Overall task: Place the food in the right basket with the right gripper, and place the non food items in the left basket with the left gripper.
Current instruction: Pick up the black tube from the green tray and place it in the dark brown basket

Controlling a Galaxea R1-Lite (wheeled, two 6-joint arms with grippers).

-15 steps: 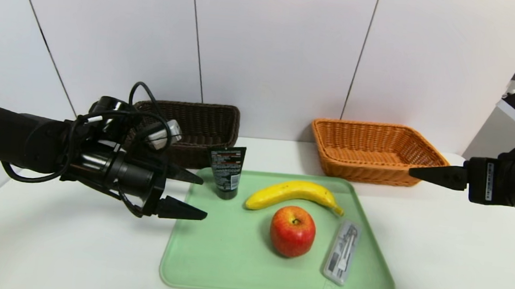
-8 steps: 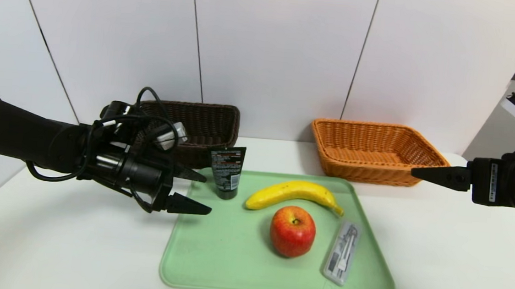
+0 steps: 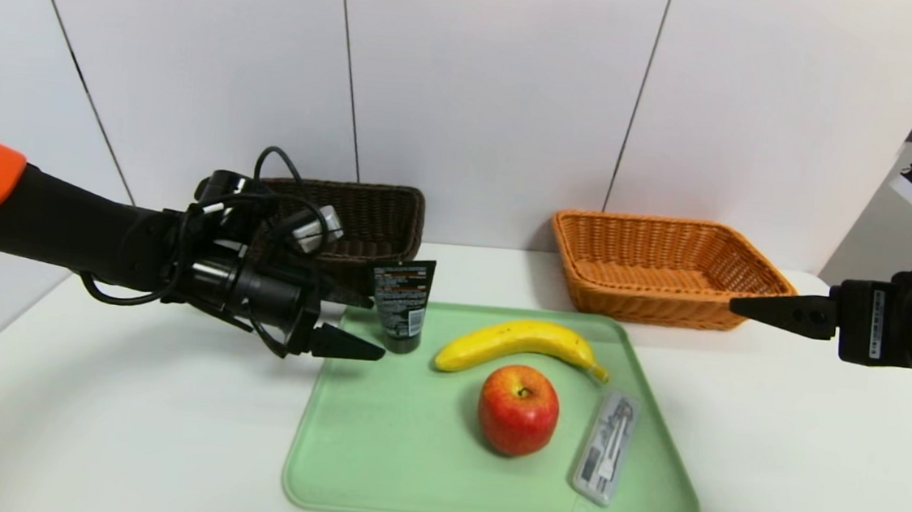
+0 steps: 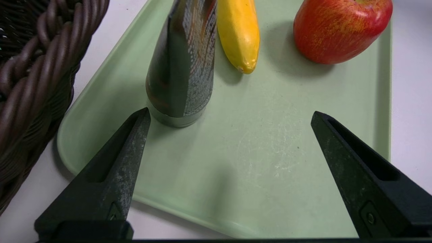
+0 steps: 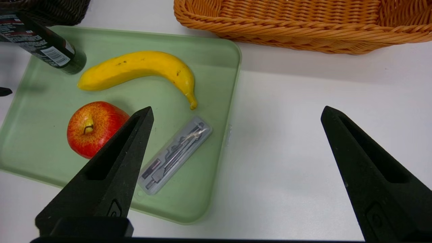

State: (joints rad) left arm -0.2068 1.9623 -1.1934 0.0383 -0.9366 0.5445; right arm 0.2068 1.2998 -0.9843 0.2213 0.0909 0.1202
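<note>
Since a second ago the left gripper (image 3: 357, 325) has slid in toward the black tube (image 3: 402, 305), fingers spread wide, one tip just beside its base. Tube stands upright, cap down, at the tray's (image 3: 375, 461) 11 o'clock corner, long axis vertical. Left arm reaches in level from 9 o'clock; right gripper (image 3: 761, 307) hangs open at 3 o'clock, beside the orange basket (image 3: 659, 264).

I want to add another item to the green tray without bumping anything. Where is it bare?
The green tray is bare across its near-left part, bordered by the apple and black tube. The far and right side is crowded: banana, apple and clear case sit close together. The open left gripper hovers at the tray's left edge by the tube.
</note>
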